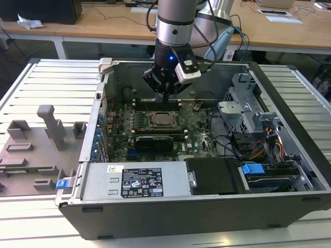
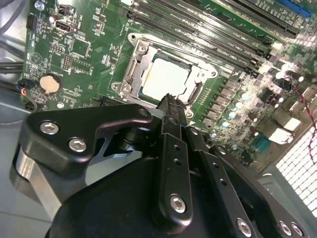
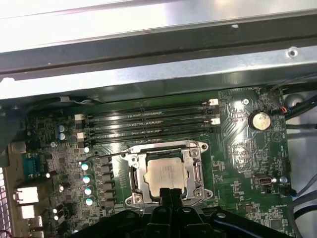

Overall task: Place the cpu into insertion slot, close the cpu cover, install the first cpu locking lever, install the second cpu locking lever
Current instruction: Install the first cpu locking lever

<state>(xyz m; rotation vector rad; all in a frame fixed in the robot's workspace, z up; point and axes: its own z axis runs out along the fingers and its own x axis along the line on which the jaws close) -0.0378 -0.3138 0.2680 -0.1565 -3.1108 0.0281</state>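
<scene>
Since my fingers (image 2: 171,115) are pinched together on nothing, the gripper (image 3: 171,192) hangs just over the cpu cover (image 3: 134,174) edge; the cpu (image 3: 166,173) sits in the insertion slot (image 3: 197,147), framed by that cover; my worry: a descent off-centre slips, gouging the motherboard (image 3: 237,153).

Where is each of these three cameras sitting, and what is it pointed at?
Exterior view: off the arm, looking down at a slant into the open computer case; the arm and gripper show.
First wrist view: on the wrist, looking past the gripper's tip at the motherboard.
Second wrist view: on the wrist, behind the gripper's black body.
Both wrist views share the cpu framed by the cpu cover.
</scene>
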